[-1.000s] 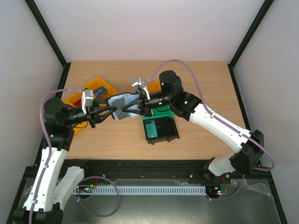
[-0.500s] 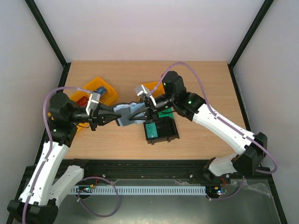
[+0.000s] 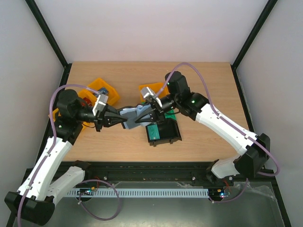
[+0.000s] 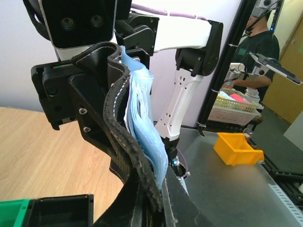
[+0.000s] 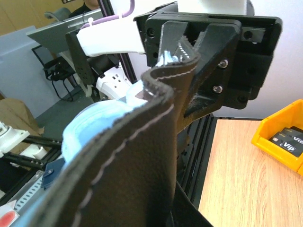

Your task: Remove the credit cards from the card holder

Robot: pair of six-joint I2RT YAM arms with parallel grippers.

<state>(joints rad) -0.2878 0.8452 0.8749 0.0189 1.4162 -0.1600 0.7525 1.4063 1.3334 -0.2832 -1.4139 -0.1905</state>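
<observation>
A light wooden table (image 3: 208,80) stands inside a white-walled booth with a black frame. Two white and black robot arms reach in from the near edge and meet above the middle of the table.

Between them hangs the card holder (image 3: 131,113), a black wallet with blue-grey lining, lifted off the wood. The left gripper (image 3: 122,121) pinches its left end with fingers pressed together. The right gripper (image 3: 140,118) clamps its right end in the same way. In the left wrist view the wallet rises from between that gripper's own fingers, its stitched black edge bowed. Thin pale edges show among the blue folds, but it is unclear whether these are credit cards or lining. The pockets themselves are hidden.

In the right wrist view the wallet fills the lower frame and covers that gripper's own fingers. The left gripper's toothed fingers bite the far edge.

An orange bin (image 3: 102,86) sits by the left arm and another orange bin (image 3: 150,88) lies behind the right wrist, both partly covered. A black bin (image 3: 163,132) stands just below the wallet, with a green bin (image 3: 171,115) mostly hidden behind it. Dark cards (image 5: 286,141) lie in one orange bin, cut off at the frame edge.
</observation>
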